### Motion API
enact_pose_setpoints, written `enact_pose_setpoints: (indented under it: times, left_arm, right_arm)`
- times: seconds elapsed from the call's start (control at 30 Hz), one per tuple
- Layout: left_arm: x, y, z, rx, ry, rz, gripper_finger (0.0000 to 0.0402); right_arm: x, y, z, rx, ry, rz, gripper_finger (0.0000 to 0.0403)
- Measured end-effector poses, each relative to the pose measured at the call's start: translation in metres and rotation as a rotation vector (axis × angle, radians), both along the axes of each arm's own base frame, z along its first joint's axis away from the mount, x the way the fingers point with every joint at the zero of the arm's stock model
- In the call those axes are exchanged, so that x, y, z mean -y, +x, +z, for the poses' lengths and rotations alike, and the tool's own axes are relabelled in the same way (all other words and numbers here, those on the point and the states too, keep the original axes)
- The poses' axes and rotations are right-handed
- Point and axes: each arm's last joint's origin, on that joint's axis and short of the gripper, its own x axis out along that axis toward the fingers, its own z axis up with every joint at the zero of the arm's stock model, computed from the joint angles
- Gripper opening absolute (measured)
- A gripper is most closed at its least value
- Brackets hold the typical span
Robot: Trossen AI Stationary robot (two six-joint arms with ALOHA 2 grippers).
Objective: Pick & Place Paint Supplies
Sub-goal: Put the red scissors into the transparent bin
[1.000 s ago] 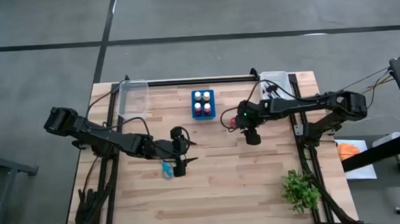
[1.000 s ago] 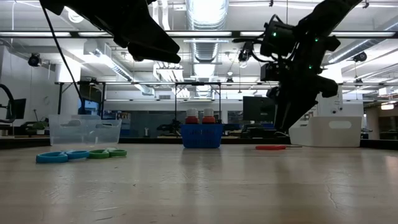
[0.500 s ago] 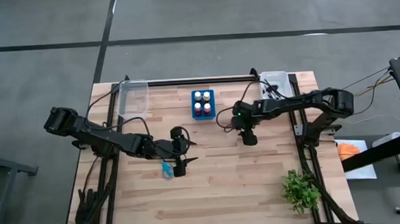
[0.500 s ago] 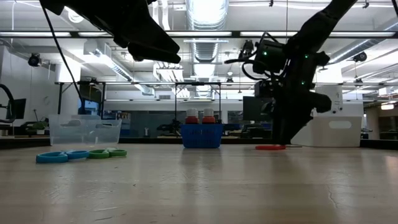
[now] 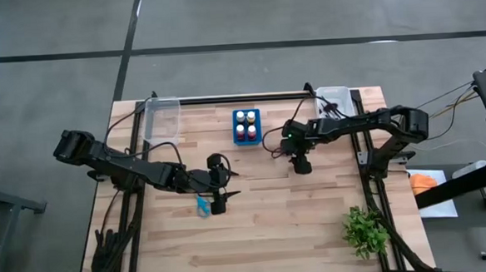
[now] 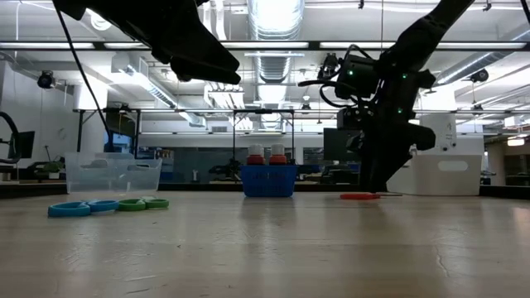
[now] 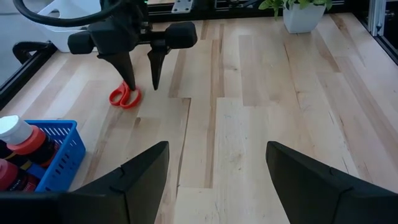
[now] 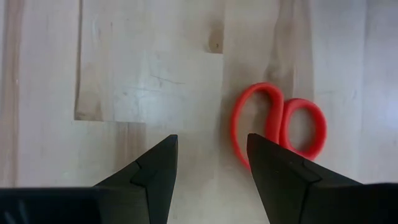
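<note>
Right of the table's middle, the right gripper points straight down at the wooden table, its two dark fingers parted by a narrow gap and holding nothing. Just beside those fingertips lie the red-handled scissors, flat on the boards; in the right wrist view the red loops sit beside one finger rather than between the two, and whether that finger touches them cannot be told. In the low view the same scissors show as a thin red strip on the table under the right arm.

Left of the middle, the left gripper hangs above the table with its fingers spread wide and empty. Below it lie the blue-handled scissors; in the low view the blue loops rest on the table next to the green-handled scissors.

At the far middle stands a blue bottle holder carrying small paint bottles with red bodies and white caps. A clear plastic bin sits at the far left corner, a white bin at the far right corner, and a green plant at the near right.
</note>
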Motion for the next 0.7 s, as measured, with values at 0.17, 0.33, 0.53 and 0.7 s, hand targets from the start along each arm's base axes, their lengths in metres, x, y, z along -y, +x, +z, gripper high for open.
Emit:
enact_pose_setpoints:
  times: [0.17, 0.33, 0.53, 0.7]
  left_arm:
    - [0.000, 0.000, 0.000, 0.000, 0.000, 0.000, 0.0279]
    - [0.000, 0.000, 0.000, 0.000, 0.000, 0.001, 0.0279]
    - [-0.001, 0.000, 0.000, 0.000, 0.000, 0.002, 0.0279]
    - [-0.001, 0.000, 0.000, 0.000, 0.000, 0.002, 0.0279]
  right_arm:
    - [0.004, -0.001, -0.002, -0.005, 0.010, -0.015, 0.0192]
    - [0.005, 0.000, -0.010, -0.031, 0.026, -0.015, 0.0192]
    - [0.007, 0.001, -0.018, -0.055, 0.039, -0.020, 0.0192]
    - [0.007, 0.001, -0.016, -0.049, 0.043, -0.039, 0.0192]
